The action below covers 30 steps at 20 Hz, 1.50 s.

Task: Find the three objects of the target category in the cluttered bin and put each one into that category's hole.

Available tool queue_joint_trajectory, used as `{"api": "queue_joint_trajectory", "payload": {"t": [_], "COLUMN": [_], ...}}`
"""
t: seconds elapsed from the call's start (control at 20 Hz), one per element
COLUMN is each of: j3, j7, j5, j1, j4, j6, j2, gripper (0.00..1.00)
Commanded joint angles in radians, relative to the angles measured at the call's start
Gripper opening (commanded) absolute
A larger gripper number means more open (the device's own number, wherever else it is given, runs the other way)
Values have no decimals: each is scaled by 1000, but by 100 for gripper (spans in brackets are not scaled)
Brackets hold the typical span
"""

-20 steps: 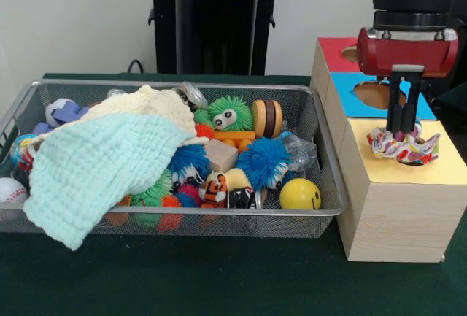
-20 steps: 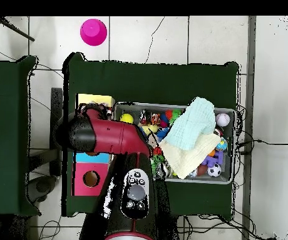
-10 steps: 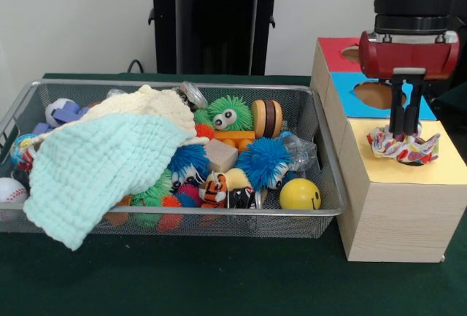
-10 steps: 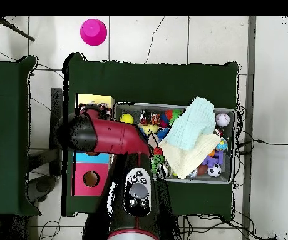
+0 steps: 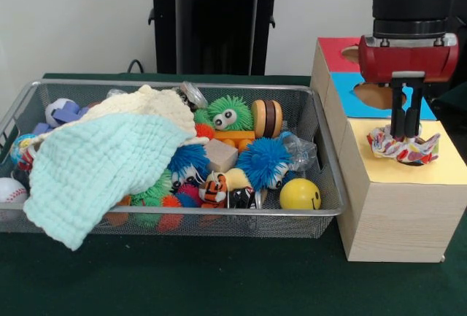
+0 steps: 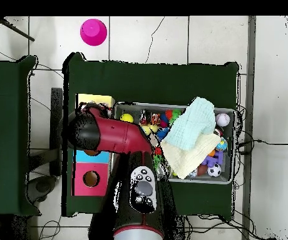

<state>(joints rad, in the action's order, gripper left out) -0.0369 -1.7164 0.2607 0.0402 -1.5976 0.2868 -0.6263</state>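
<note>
A soft, light, crumpled cloth scrap [image 5: 403,147] is seen just below the claw [image 5: 404,133], whose narrowly parted fingers no longer clearly grip it; its bunched middle is judged the best hold.

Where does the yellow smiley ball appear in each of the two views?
Front view: the yellow smiley ball lies in the wire bin's near right corner, beside the wooden box.
Overhead view: the ball is in the bin's upper left corner.
Shared landmark: the light green cloth.
</note>
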Motion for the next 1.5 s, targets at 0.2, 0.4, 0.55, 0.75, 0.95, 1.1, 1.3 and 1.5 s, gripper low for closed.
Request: {"api": "queue_joint_trajectory", "payload": {"t": [0.2, 0.4, 0.55, 0.75, 0.95, 1.1, 1.3, 1.5], "j3": [102, 104, 113, 116, 108, 110, 126, 143], "j7": [-179, -184, -187, -185, -182, -187, -203, -221], "j5": [40, 42, 48, 44, 35, 38, 59, 91], "j1": [-40, -41, -47, -47, -43, -42, -48, -55], "j4": [-106, -107, -115, -116, -107, -111, -119, -126], "j6": [108, 113, 108, 93, 80, 69, 73, 86], "j2": [31, 37, 37, 49, 69, 73, 63, 42], "gripper": [0, 0, 0, 0, 0, 0, 0, 0]}}
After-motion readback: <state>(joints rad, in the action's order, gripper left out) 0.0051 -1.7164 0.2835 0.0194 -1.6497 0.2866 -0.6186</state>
